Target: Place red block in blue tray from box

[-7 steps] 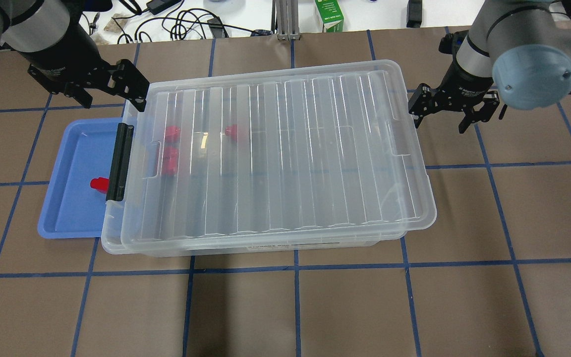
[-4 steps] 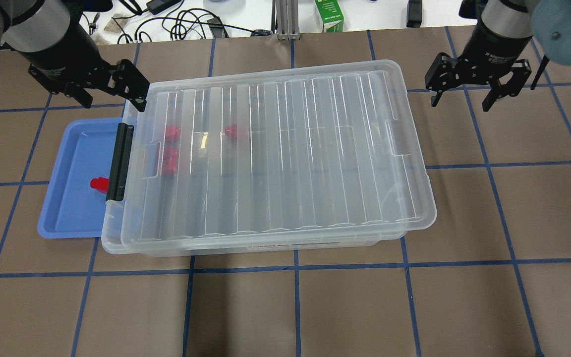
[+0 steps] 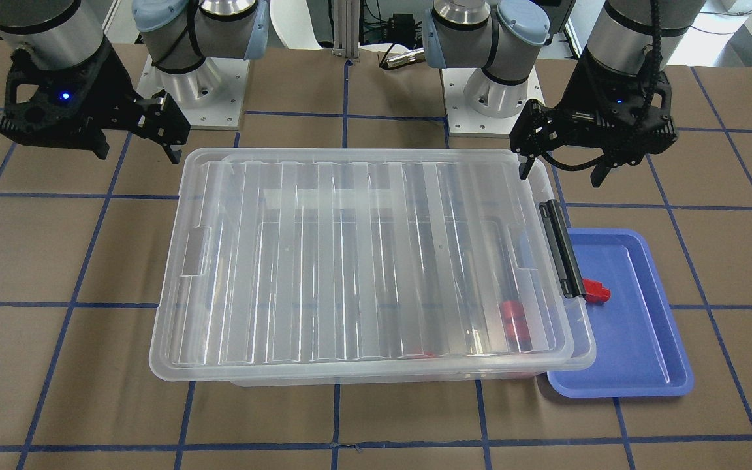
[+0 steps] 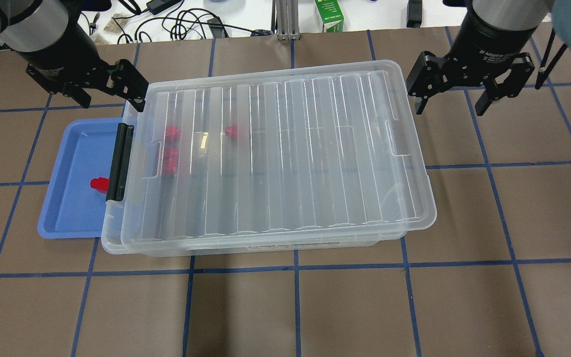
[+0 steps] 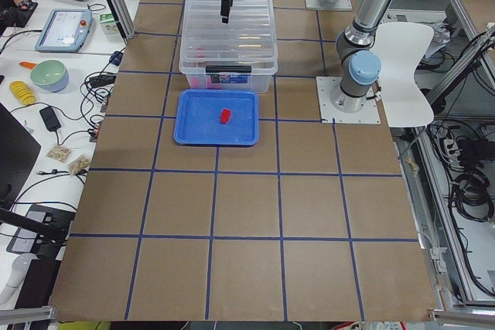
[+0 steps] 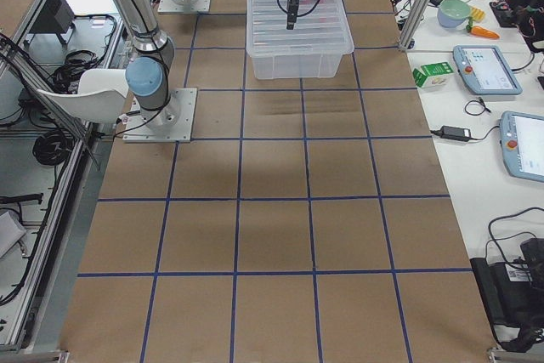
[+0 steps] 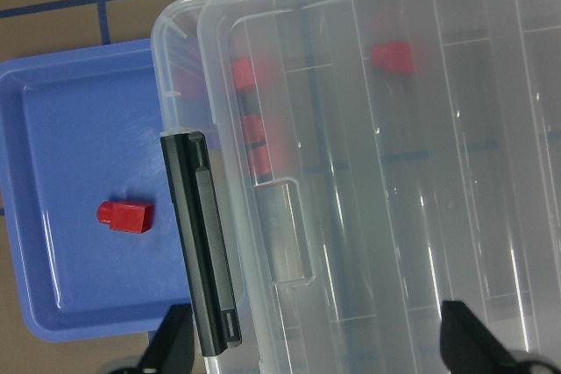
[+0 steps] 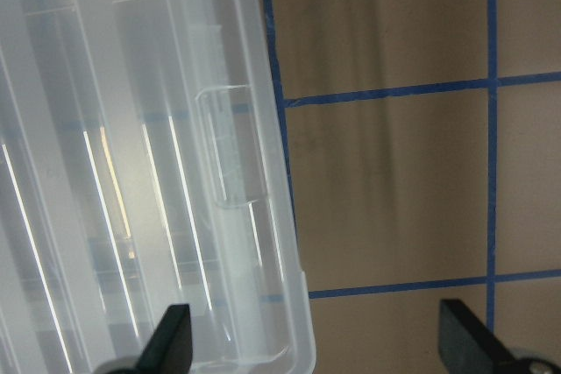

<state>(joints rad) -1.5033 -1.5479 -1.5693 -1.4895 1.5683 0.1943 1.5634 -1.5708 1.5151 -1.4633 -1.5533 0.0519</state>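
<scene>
Swinging back beside the box (image 4: pixel 315 173) at its right end, your right gripper (image 4: pixel 448 104) hangs spread and empty, the left gripper (image 4: pixel 112 96) likewise at the other end, where a red block (image 4: pixel 98 184) already lies in the blue tray (image 4: pixel 67 218): placement apparently complete.

You're in a robotics lab. You've got robot arms (image 3: pixel 201 72) bolted to a tape-gridded table (image 4: pixel 345 307). Control tablets (image 6: pixel 486 70) and cables (image 4: pixel 181 25) lie alongside.

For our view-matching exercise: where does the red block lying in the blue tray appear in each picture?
Front-facing: red block right of centre, beside black latch.
Overhead: red block far left, beside latch.
Left exterior: red block above centre.
Right exterior: not visible.
Left wrist: red block lower left.
Right wrist: not in it.
Landmark: black latch.
</scene>
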